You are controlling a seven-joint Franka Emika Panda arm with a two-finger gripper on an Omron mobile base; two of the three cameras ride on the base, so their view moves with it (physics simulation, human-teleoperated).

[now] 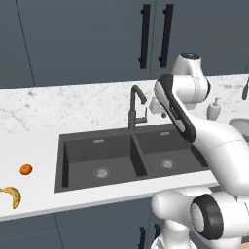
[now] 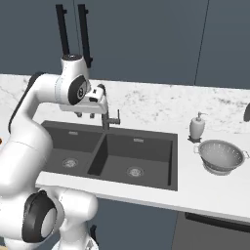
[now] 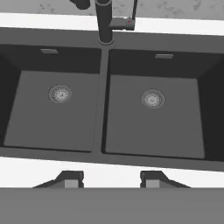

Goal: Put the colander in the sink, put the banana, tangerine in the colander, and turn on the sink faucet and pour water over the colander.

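Note:
The dark double-basin sink (image 1: 82,151) (image 2: 151,154) (image 3: 57,127) lies empty in the white counter. My gripper (image 3: 111,179) (image 2: 86,115) hangs above it near the faucet (image 1: 136,104) (image 2: 110,120) (image 3: 105,22), fingers apart with nothing between them. The pale grey colander (image 2: 222,156) (image 1: 241,124) stands on the counter right of the sink. On the counter left of the sink, the orange tangerine (image 1: 26,169) lies a little behind the yellow banana (image 1: 12,196).
A white soap dispenser (image 2: 197,127) (image 1: 214,109) stands behind the colander, at the sink's back right corner. Dark cabinets with long black handles (image 1: 144,36) rise behind the marbled backsplash. A dark object (image 2: 247,112) shows at the far right edge.

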